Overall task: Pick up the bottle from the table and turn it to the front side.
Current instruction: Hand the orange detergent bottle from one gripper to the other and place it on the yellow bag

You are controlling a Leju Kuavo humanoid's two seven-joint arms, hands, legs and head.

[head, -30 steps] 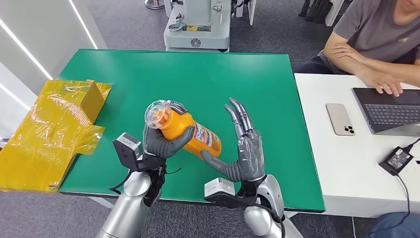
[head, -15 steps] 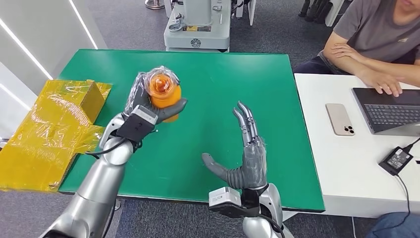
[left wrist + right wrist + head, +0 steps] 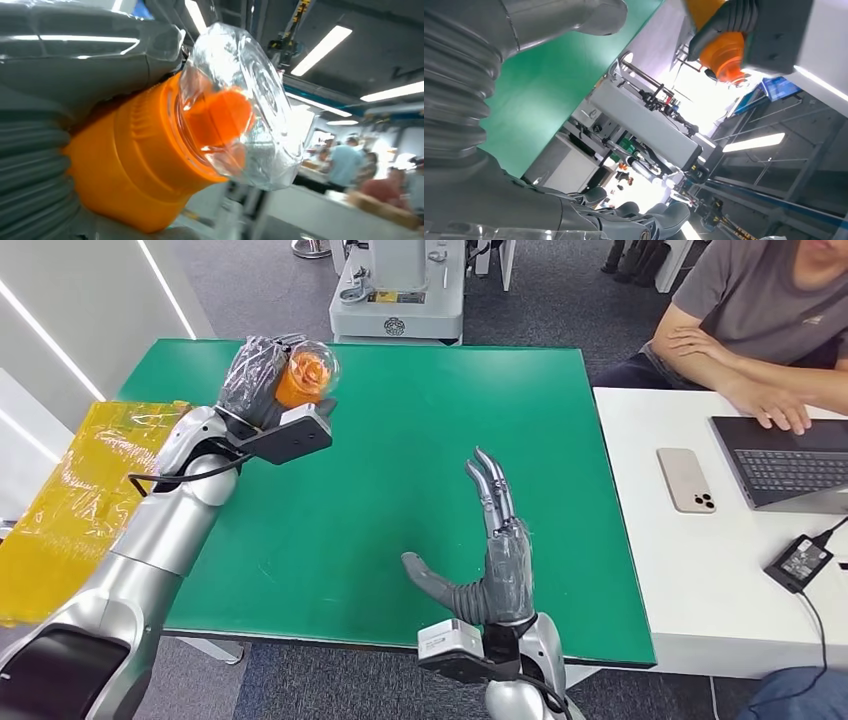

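My left hand (image 3: 258,380) grips an orange bottle (image 3: 300,381) with a clear cap (image 3: 240,105), held tilted above the far left part of the green table (image 3: 420,430). The cap end faces my head camera, and the bottle's body is mostly hidden behind the hand and wrist. The left wrist view shows the orange bottle (image 3: 150,170) close up, pressed against the grey thumb. My right hand (image 3: 492,560) stands open above the near middle of the table, fingers straight and pointing away from me, thumb out to the left. In the right wrist view the bottle (image 3: 721,47) appears beyond the right hand (image 3: 539,220).
A yellow wrapped box (image 3: 80,490) lies at the table's left edge. A white desk (image 3: 700,570) to the right carries a phone (image 3: 686,480), a laptop (image 3: 790,465) and a charger (image 3: 800,562); a person (image 3: 760,320) sits behind it. A machine base (image 3: 398,290) stands beyond the table.
My left arm has swung the bottle from a tilted hold near my right hand away to the far left, turning it cap-first toward me. The right hand stayed open, shifting only slightly.
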